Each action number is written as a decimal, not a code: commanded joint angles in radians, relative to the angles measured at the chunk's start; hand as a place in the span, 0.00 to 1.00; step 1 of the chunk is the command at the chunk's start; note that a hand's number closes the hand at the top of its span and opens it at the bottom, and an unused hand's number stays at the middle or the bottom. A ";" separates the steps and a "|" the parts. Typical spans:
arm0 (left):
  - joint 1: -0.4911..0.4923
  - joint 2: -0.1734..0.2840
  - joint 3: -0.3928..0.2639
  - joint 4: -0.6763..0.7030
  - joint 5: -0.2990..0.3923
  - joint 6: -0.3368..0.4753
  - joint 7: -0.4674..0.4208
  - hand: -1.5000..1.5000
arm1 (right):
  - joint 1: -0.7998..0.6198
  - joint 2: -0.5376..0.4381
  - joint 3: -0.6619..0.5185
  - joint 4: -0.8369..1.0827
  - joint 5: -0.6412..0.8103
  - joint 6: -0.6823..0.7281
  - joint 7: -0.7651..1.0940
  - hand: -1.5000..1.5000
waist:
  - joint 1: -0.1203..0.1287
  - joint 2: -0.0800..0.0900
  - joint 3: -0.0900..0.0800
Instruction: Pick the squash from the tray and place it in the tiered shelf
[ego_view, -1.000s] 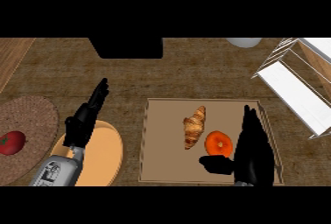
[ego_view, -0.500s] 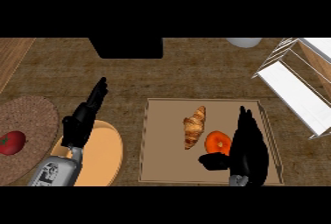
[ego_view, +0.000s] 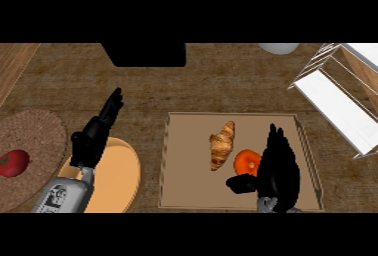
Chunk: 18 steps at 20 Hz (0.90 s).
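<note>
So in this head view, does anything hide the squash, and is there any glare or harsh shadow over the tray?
Head view: the right hand covers the right part of the orange squash; its left half shows. No glare on the tray; light is even, with only soft shadow beside the croissant. The white tiered shelf is the brightest area and is cut by the frame edge.

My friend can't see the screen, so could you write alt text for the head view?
The robot's right hand rests open over a tray, beside an orange squash lying next to a croissant. Its left hand is open above an orange plate, with a white tiered shelf at upper right.
</note>
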 joint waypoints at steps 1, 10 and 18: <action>0.000 0.014 0.007 -0.060 -0.003 -0.005 0.062 0.50 | -0.020 0.009 -0.044 0.062 -0.027 -0.052 0.142 0.00 | 0.003 -0.001 0.001; 0.039 -0.034 0.001 -0.052 -0.036 0.010 0.017 0.50 | 0.019 0.009 -0.070 0.102 -0.050 -0.085 0.050 0.00 | -0.001 -0.001 0.000; 0.009 -0.048 0.043 0.067 -0.039 -0.028 -0.052 0.50 | 0.078 0.009 -0.014 0.115 -0.065 -0.026 0.027 1.00 | -0.008 0.000 0.000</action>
